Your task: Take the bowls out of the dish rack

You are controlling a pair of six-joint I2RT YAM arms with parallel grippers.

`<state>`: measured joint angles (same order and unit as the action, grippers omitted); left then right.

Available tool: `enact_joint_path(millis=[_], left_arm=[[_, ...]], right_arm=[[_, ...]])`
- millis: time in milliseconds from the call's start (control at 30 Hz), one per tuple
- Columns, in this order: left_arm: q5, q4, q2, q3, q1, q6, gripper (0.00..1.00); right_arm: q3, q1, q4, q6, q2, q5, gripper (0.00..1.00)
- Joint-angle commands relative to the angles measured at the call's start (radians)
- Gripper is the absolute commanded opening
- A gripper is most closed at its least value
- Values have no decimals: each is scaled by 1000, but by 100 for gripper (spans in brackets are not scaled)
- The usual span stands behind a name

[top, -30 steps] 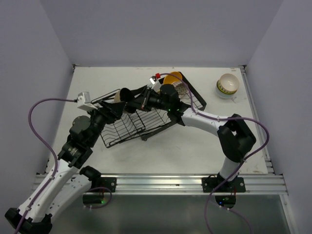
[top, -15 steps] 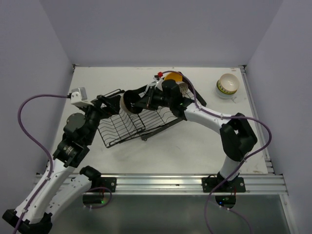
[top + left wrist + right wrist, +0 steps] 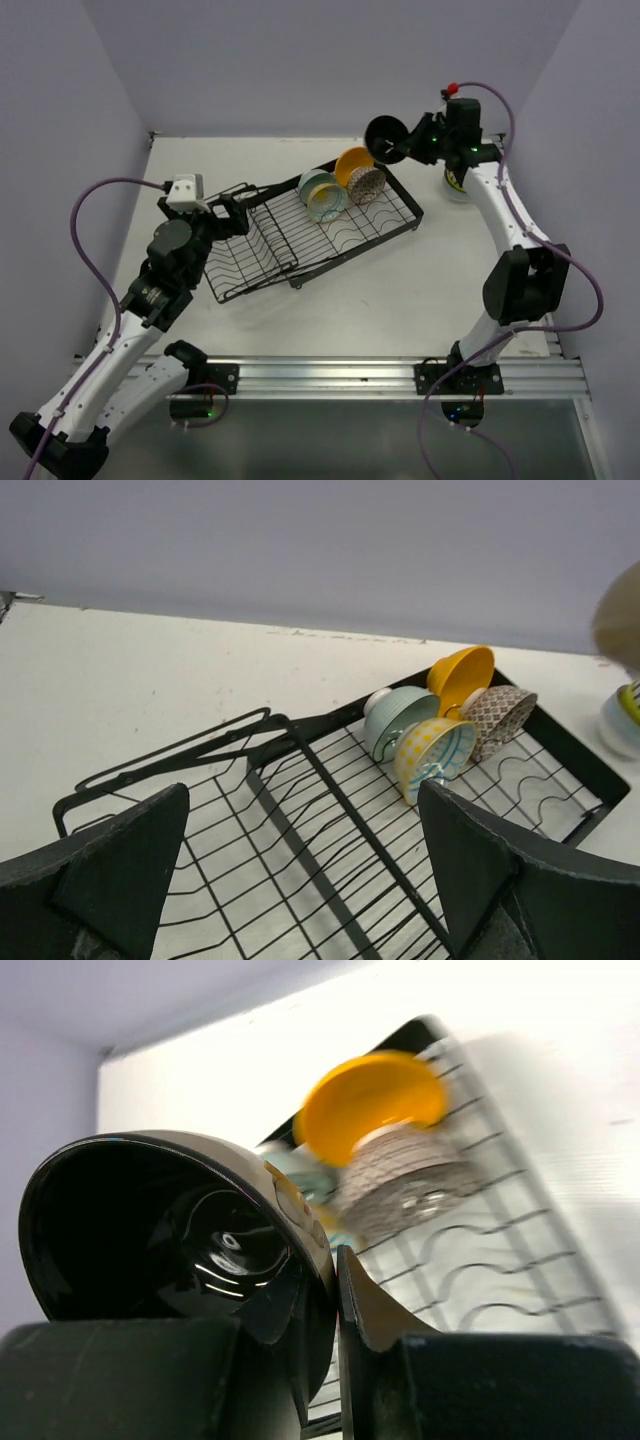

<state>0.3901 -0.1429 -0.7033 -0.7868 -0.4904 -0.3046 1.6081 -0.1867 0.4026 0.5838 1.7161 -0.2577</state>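
Note:
The black wire dish rack (image 3: 300, 240) lies in the middle of the table. At its far end lean four bowls: an orange one (image 3: 353, 162), a brown-speckled one (image 3: 369, 184), a pale teal one and a yellow-dotted one (image 3: 322, 196). The left wrist view shows the orange bowl (image 3: 462, 675), a pale teal bowl (image 3: 393, 715), a yellow-dotted bowl (image 3: 436, 756) and the speckled bowl (image 3: 500, 716). My right gripper (image 3: 408, 146) is raised at the back right, shut on the rim of a glossy black bowl (image 3: 384, 134) (image 3: 170, 1230). My left gripper (image 3: 236, 214) (image 3: 310, 880) hangs open over the rack's left end, holding nothing.
A white bowl with a lime band (image 3: 452, 184) stands on the table at the back right, mostly hidden under my right arm. It also shows at the right edge as a pale bowl (image 3: 622, 720). Walls close in the table on three sides.
My left gripper has opened and drawn back to the rack's left end. The right arm has carried the black bowl up and away from the rack to the back right.

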Motion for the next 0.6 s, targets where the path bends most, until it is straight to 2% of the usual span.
enact_joint_path(millis=[0, 133, 233, 333, 567], left_arm=[[44, -4, -30, -9, 10, 88, 100], [85, -52, -64, -19, 10, 78, 100], [93, -73, -90, -26, 10, 76, 100], [118, -83, -108, -32, 10, 76, 100], [104, -93, -130, -38, 13, 75, 100]], right_arm=[[46, 117, 107, -88, -84, 34, 0], [16, 291, 100, -64, -56, 43, 0], [9, 358, 91, -44, -29, 41, 0], [19, 391, 90, -55, -6, 116, 0], [73, 470, 107, -55, 97, 126, 0]])
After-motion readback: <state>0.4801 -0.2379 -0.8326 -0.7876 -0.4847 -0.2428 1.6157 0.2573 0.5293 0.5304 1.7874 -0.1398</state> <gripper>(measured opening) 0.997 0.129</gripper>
